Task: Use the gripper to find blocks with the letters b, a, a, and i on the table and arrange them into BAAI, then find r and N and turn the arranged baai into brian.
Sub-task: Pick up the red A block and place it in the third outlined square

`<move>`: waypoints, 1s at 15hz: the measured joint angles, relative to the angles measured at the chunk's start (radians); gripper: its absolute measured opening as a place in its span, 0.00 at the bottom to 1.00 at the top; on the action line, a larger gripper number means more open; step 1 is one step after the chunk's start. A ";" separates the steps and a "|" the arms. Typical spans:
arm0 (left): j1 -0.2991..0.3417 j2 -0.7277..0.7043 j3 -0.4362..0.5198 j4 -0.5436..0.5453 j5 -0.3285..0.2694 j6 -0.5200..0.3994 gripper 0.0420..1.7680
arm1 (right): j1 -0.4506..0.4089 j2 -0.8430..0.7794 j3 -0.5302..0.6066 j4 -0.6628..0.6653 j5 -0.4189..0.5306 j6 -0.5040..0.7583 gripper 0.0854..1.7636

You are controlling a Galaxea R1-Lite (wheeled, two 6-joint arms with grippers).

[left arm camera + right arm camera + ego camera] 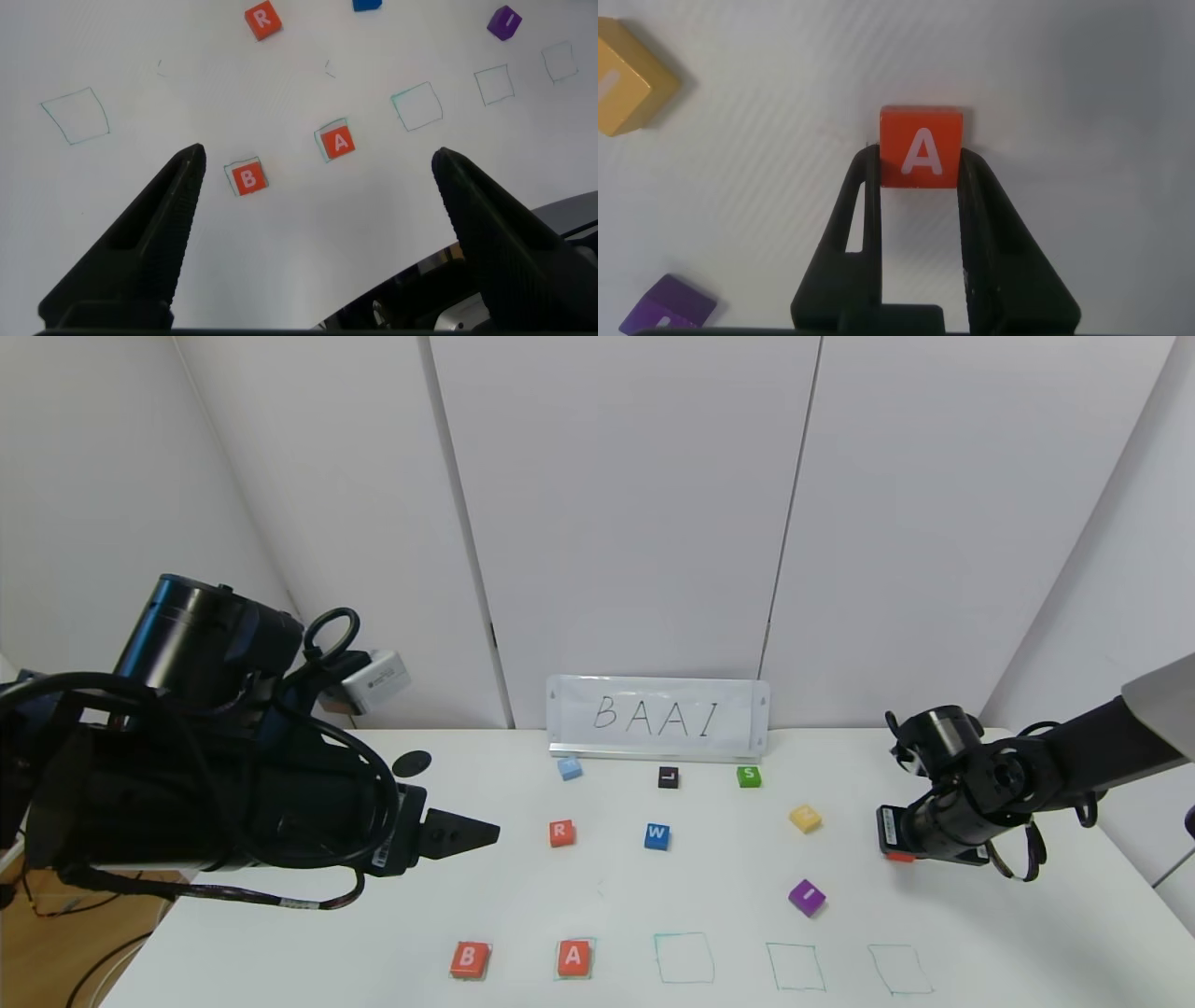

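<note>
Broadly, the white bench (597, 905) is smooth and matte, with teal squares drawn along its near edge; cubes B (470, 959) and A (574, 958) already fill the first two. Out on the robot's right side, the right gripper (920, 173) has its black fingers clenched on the second A cube (921, 147), a glossy orange-red block with crisp edges. Lifting straight up before carrying it to the third square (684, 958) should keep it square. Parked, the left gripper (318, 173) hangs released.
</note>
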 joint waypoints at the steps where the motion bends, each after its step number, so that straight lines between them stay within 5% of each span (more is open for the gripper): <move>1: 0.000 0.000 0.000 0.000 0.000 0.000 0.97 | 0.000 0.000 0.000 0.001 0.000 0.000 0.27; 9: 0.000 0.000 0.000 0.000 0.000 0.000 0.97 | 0.029 -0.042 0.034 0.008 0.000 0.020 0.27; 15: -0.020 -0.009 0.006 0.001 0.006 0.002 0.97 | 0.172 -0.178 0.106 0.048 -0.039 0.158 0.27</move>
